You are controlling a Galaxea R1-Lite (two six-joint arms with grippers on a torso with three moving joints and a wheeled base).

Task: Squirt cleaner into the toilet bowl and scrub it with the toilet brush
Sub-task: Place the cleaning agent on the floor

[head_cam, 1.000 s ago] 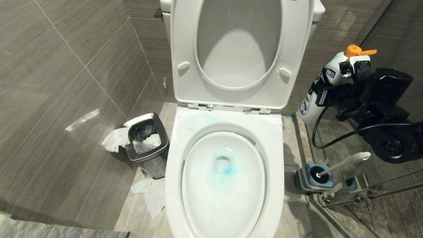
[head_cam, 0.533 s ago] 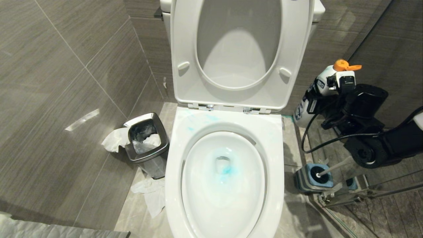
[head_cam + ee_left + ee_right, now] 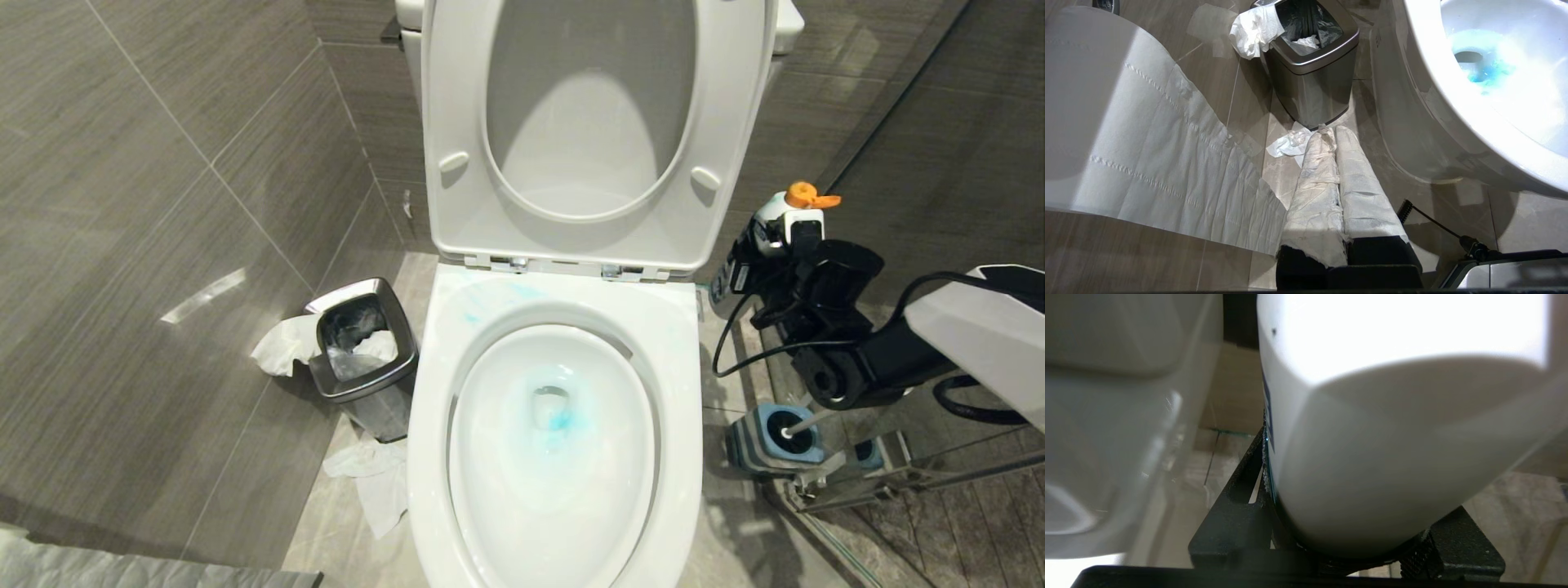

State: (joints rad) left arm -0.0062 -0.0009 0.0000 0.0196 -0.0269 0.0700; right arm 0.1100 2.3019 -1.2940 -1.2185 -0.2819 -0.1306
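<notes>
The white toilet bowl [image 3: 678, 392] stands open, its seat and lid [image 3: 571, 237] raised. Blue cleaner [image 3: 560, 421] tints the water at the drain, and faint blue smears mark the back rim; the cleaner [image 3: 1480, 75] also shows in the left wrist view. My right gripper [image 3: 771, 255] is shut on a white cleaner bottle [image 3: 769, 222] with an orange cap, held upright low beside the toilet's right side. The bottle [image 3: 1392, 457] fills the right wrist view. Only the foot of the toilet brush [image 3: 798, 424] shows in its blue holder [image 3: 767, 445]; my right arm hides the handle. My left gripper [image 3: 1331, 130], paper-wrapped, hangs shut.
A chrome waste bin [image 3: 363, 351] with crumpled tissue stands left of the toilet, and more tissue [image 3: 371, 486] lies on the floor. A glass shower door and its metal frame [image 3: 857, 482] are on the right. A hanging sheet of toilet paper [image 3: 1147, 155] is near my left gripper.
My right arm has carried the bottle down and leftward, closer to the toilet's side. The arm now covers the brush handle that showed a second ago. The left arm is still.
</notes>
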